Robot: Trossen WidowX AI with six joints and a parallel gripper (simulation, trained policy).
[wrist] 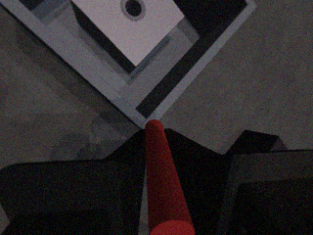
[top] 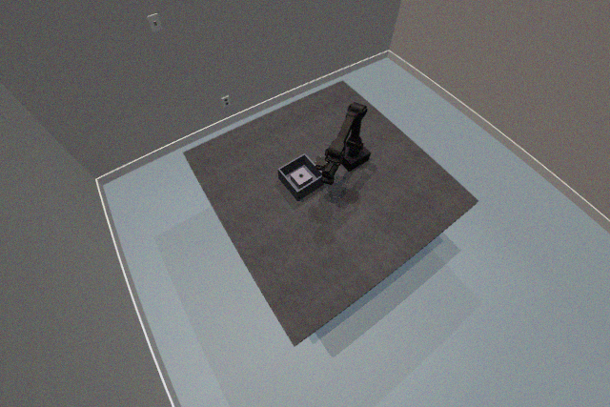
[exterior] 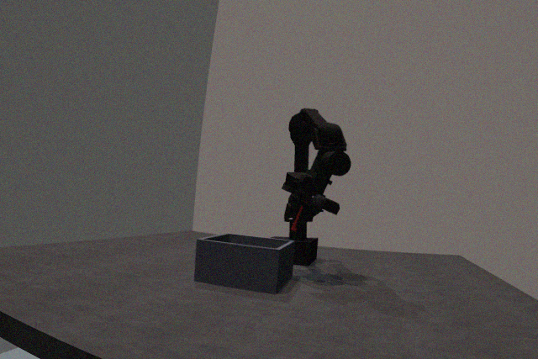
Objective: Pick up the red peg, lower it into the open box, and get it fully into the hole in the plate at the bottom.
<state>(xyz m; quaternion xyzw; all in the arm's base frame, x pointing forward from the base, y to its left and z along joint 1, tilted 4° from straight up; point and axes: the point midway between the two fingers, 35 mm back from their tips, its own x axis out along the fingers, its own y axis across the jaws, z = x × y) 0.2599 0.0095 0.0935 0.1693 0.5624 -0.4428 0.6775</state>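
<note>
The red peg (exterior: 298, 219) (wrist: 163, 181) is held between the fingers of my gripper (wrist: 155, 134), which is shut on it. In the exterior view the peg is off the table, tilted a little, its lower end above the height of the box rim. The open box (top: 309, 190) (exterior: 236, 266) (wrist: 196, 61) stands beside the gripper, and one of its corners shows just past the peg's far end in the wrist view. The pale plate (top: 295, 177) (wrist: 142, 36) lies in the box, and its round hole (top: 300, 175) (wrist: 133, 7) has nothing in it. The peg cannot be made out in the top view.
The box walls stand up all round the plate, with the near corner towards the gripper. The arm's base (top: 355, 158) (exterior: 306, 250) stands on the dark table top (top: 305, 264) (exterior: 151, 311) behind the gripper.
</note>
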